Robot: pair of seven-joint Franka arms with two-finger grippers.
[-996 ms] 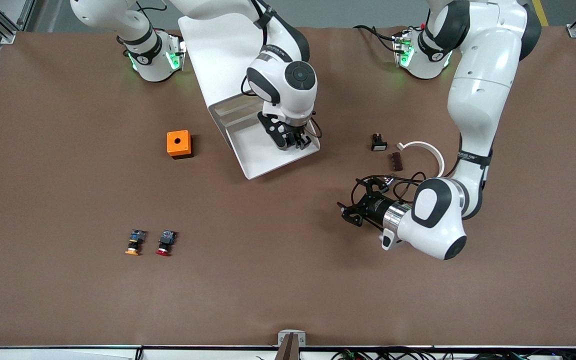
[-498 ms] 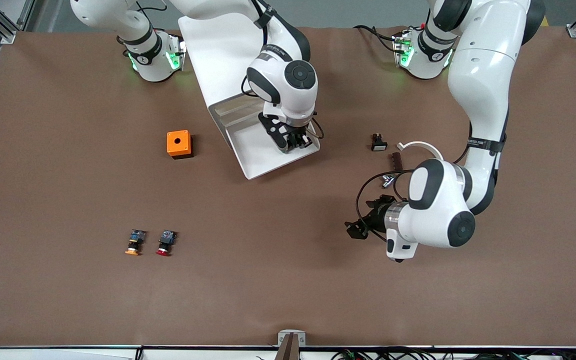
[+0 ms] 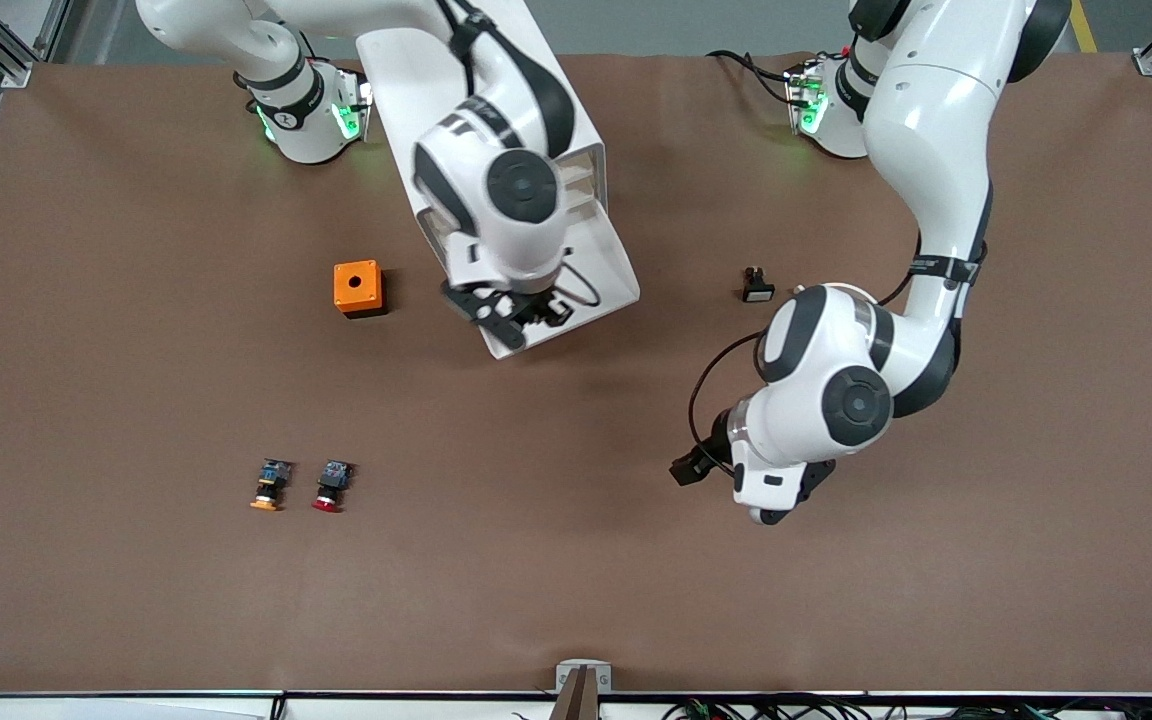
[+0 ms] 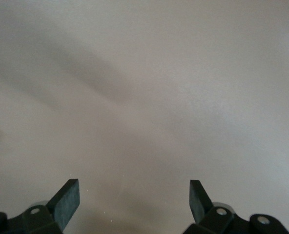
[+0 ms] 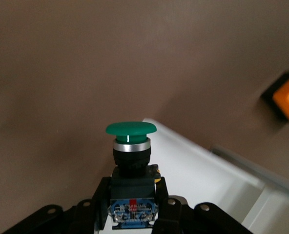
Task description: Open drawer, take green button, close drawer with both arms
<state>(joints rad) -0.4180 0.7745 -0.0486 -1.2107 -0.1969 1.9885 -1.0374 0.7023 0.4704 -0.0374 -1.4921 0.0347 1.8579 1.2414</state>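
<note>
Clamping the green button (image 5: pixel 131 146) by its black body, the right gripper (image 3: pixel 516 312) hangs over the front edge of the pulled-out drawer (image 3: pixel 606 270). No writing on the button can be read. What the drawer holds is hidden by the arm. An orange box (image 3: pixel 358 288) lies beside the drawer, toward the right arm's end. The left gripper (image 4: pixel 134 202) hovers over bare brown table (image 3: pixel 576 560) with fingers spread and nothing between them. Orange-capped (image 3: pixel 269 484) and red-capped (image 3: pixel 332 485) buttons lie side by side nearer the camera.

Right pincer (image 3: pixel 526 318): raised, fingers clamped on a load. Left pincer (image 4: pixel 134 204): wrist held well above the bench (image 4: pixel 149 87), fingers spread wide, empty.
</note>
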